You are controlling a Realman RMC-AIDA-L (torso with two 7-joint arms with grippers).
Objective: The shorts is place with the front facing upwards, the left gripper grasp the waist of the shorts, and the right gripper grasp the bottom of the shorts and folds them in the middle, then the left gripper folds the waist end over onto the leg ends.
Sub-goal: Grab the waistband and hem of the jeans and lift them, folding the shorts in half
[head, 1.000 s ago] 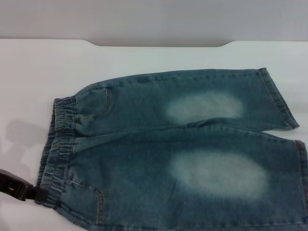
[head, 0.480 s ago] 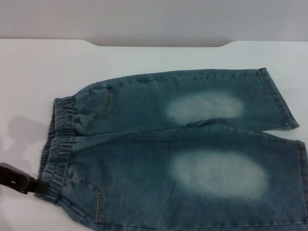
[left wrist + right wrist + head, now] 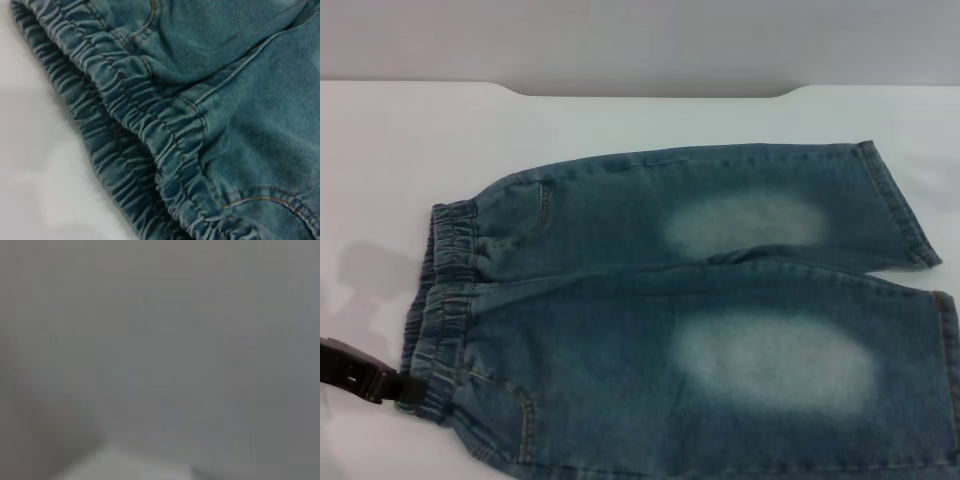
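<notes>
- Since the earlier head frames the left gripper (image 3: 405,390) has edged in along the table toward the near corner of the waistband, and its dark tip now overlaps the puckered edge there; the denim itself has barely shifted.
- The shorts (image 3: 720,310) lie flat on the white table (image 3: 620,120), spread sideways: the waist of the shorts (image 3: 445,300) is at the robot's left, the two legs run toward its right.
- Each leg carries a pale faded patch, one on the far leg (image 3: 745,222) and a larger one on the near leg (image 3: 775,358).
- The leg ends show as straight hemmed cuffs at the right, the far one (image 3: 900,205) fully visible, the near one cut by the picture's edge.
- A pocket seam (image 3: 525,410) curves just beside the near end of the waistband.
- In the left wrist view the gathered elastic band (image 3: 150,125) fills the picture, very close, with white table beside it.
- The left gripper meets the waistband at its near corner, coming from the table side; its fingers are pinched on the cloth.
- The right gripper appears in no view; its wrist camera shows only a blank grey surface.
</notes>
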